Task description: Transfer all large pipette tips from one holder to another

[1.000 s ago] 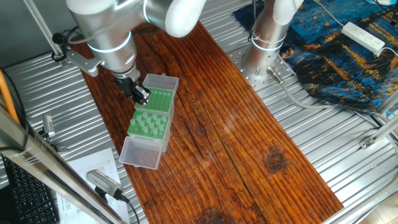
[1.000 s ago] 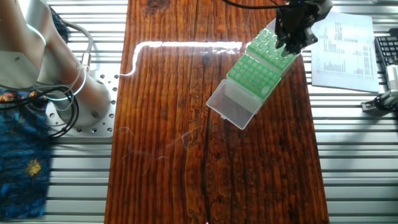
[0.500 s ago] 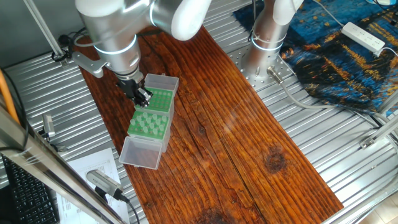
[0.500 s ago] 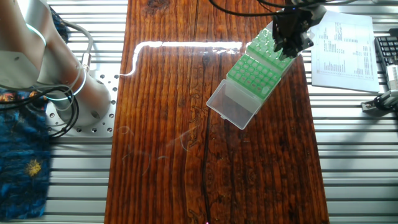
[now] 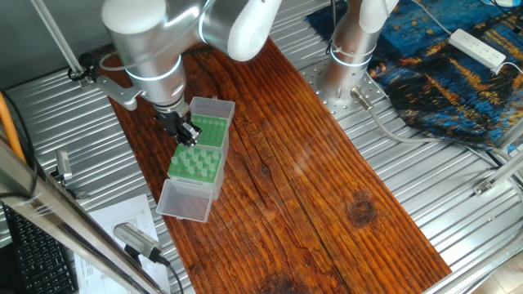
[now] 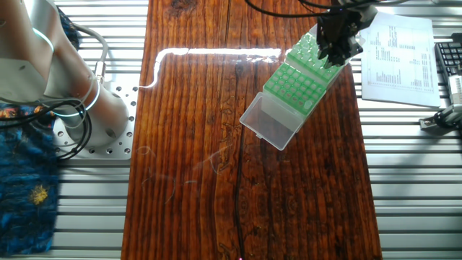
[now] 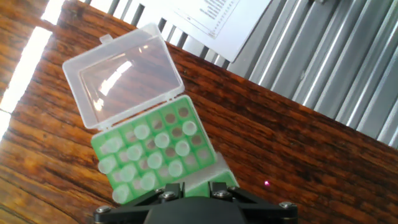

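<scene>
In the hand view, the dark base of the pincer fills the bottom edge, and its fingertips show there, a small gap apart. Just beyond it sits a green rack whose holes are partly filled with the large pipette tips, pale cones seen end-on as whitish rings; several holes on the far right of the rack are bare. Hinged to the rack's far edge, a clear plastic lid lies open and flat on the wooden worktop. Past the worktop's edge comes ribbed metal surface with a printed sheet on it.

From one fixed view, the pincer hangs low over the join between two green racks set end to end: the near rack, carrying the upright tips, and the far rack, which seems to hold few or none, though the view is too small to be sure. Each rack has its clear lid folded outward, the near lid towards the camera and the far lid behind.

The other fixed view shows the pincer over the same pair, hiding part of the rack with the tips.
</scene>
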Robot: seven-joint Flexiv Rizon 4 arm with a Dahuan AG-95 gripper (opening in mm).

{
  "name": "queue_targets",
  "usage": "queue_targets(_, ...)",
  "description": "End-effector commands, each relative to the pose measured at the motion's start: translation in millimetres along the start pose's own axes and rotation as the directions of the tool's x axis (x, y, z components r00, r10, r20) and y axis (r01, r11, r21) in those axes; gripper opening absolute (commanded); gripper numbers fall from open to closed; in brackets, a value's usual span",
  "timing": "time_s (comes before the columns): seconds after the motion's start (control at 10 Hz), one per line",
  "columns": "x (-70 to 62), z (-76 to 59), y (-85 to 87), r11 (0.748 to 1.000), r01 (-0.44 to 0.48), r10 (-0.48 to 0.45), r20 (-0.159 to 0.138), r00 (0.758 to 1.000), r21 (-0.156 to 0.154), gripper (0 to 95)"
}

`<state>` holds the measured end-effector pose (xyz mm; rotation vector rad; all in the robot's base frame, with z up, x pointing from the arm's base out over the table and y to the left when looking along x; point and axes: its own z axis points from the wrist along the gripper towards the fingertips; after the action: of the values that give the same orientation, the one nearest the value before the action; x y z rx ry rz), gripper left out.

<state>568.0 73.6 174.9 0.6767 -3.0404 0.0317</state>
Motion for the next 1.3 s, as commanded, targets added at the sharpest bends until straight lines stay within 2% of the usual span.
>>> queue_targets(0.1,2.6,2.4,1.8,1.000,-0.003,0.003,0.008,1.000,0.000,19.0)
queue_targets(1.0,2.2,12.3,8.4,1.000,0.004,-0.004,0.011,1.000,0.000,19.0)
queue_targets(1.3,2.1,12.5,8.7,1.000,0.006,-0.006,0.017,1.000,-0.011,19.0)
